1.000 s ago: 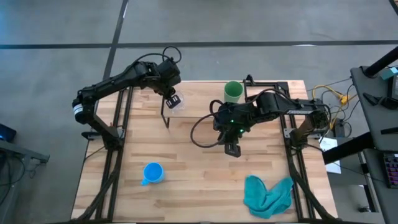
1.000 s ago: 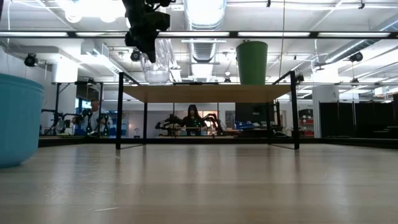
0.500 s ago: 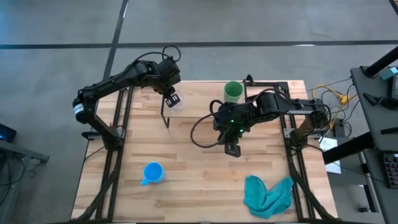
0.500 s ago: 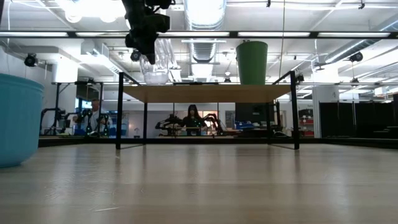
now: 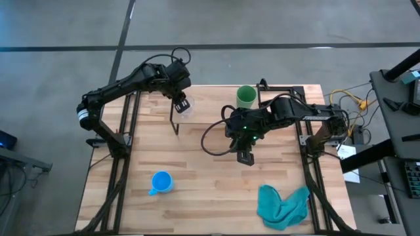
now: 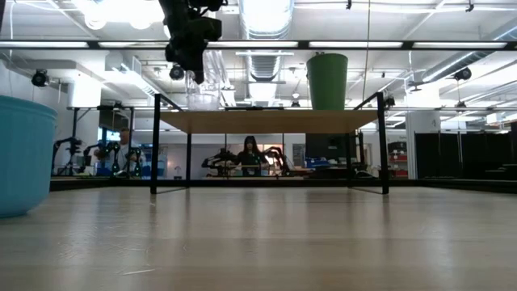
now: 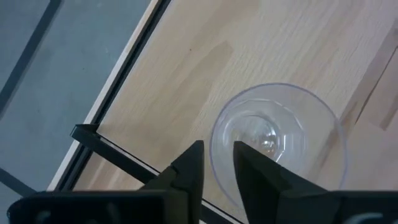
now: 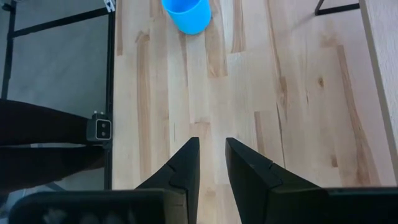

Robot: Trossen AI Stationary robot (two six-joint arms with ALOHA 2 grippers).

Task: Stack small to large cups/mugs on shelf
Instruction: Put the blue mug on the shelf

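Observation:
The clear glass cup (image 6: 203,87) stands upright at the left end of the shelf (image 6: 266,121), its base on the top board. My left gripper (image 5: 182,103) is above it, opening; the left wrist view looks down into the glass cup (image 7: 277,146). The green cup (image 5: 246,97) stands on its base farther right on the shelf, also seen as the green cup (image 6: 327,81). The blue mug (image 5: 161,183) sits on the table near the front left. My right gripper (image 5: 244,157) hovers part open over the table's middle, touching nothing. My left gripper is letting go of the glass cup's rim (image 7: 214,158), on the side toward the table's left. One finger (image 7: 255,171) is inside the cup and the other (image 7: 189,168) outside, opening around the wall. The fingers come from above, pointing down. The cup is upright with its base (image 6: 203,107) on the shelf board.
A teal cloth (image 5: 282,204) lies crumpled at the table's near right corner. The shelf's thin black legs (image 6: 153,145) stand on the far half of the table. In the right wrist view the blue mug (image 8: 186,14) shows beyond bare tabletop. People sit in the room beyond the table.
My left gripper has begun to open and tipped the glass cup from a slant to upright. The cup's base, which hung just above the shelf board, now meets it. The right arm has kept still.

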